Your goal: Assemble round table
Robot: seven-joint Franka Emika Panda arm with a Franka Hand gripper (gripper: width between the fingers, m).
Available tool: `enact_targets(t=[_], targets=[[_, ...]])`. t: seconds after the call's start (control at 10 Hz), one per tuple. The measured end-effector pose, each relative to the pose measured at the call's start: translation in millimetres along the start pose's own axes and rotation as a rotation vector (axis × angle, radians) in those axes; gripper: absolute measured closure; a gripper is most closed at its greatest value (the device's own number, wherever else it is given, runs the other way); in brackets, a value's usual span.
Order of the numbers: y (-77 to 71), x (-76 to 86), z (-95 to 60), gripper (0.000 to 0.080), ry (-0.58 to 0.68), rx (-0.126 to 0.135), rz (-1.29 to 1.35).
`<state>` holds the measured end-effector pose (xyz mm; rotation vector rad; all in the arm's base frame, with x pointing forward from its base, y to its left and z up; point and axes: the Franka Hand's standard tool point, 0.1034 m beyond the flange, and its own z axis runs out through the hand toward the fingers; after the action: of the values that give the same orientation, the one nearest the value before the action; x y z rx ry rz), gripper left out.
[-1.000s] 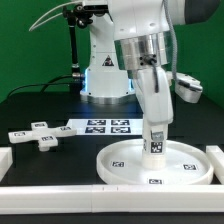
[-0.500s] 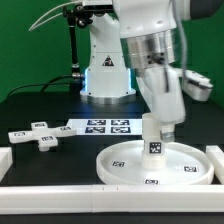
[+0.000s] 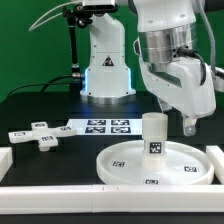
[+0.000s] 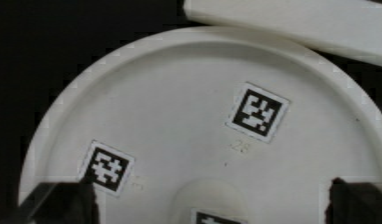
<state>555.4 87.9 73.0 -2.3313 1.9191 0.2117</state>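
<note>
The large round disc (image 3: 128,160) lies flat near the front, rim up. The short thick leg (image 3: 154,135) stands upright at its middle with a tag facing front. My gripper (image 3: 190,122) is open, lifted off the leg and hanging up and toward the exterior view's right of it, holding nothing. The small cross-shaped base (image 3: 38,133) lies alone on the black table at the exterior view's left. In the wrist view the disc (image 4: 161,95) fills the picture, the leg's lower end shows between my spread fingers (image 4: 63,203), and my gripper (image 4: 209,207) is empty.
The marker board (image 3: 100,126) lies behind the disc. White border blocks run along the front (image 3: 90,196), the exterior view's left (image 3: 5,158) and right (image 3: 215,154). One block also shows past the disc in the wrist view (image 4: 294,22). The robot's base (image 3: 105,60) stands at the back.
My gripper has let go of the leg, opened, and moved up and toward the exterior view's right. The leg stays standing on the disc.
</note>
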Motion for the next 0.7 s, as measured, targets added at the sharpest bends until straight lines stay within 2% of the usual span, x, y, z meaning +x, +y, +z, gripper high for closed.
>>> enact_targets(t=[0.2,0.3,0.4,0.5,0.7], targets=[[0.2,-1.1,0.4,0.0151,0.000,-0.002,-0.006],[3.2,-5.6,0.5,0.0151,0.004,-0.055,-0.106],[-0.2,-7.9,0.2,0.0151,-0.001,-0.054,-0.135],[0.4,-7.9,1.9,0.0151,-0.006,-0.039,-0.112],[8.7,-19.1,5.0,0.0151,-0.009,-0.051,-0.119]])
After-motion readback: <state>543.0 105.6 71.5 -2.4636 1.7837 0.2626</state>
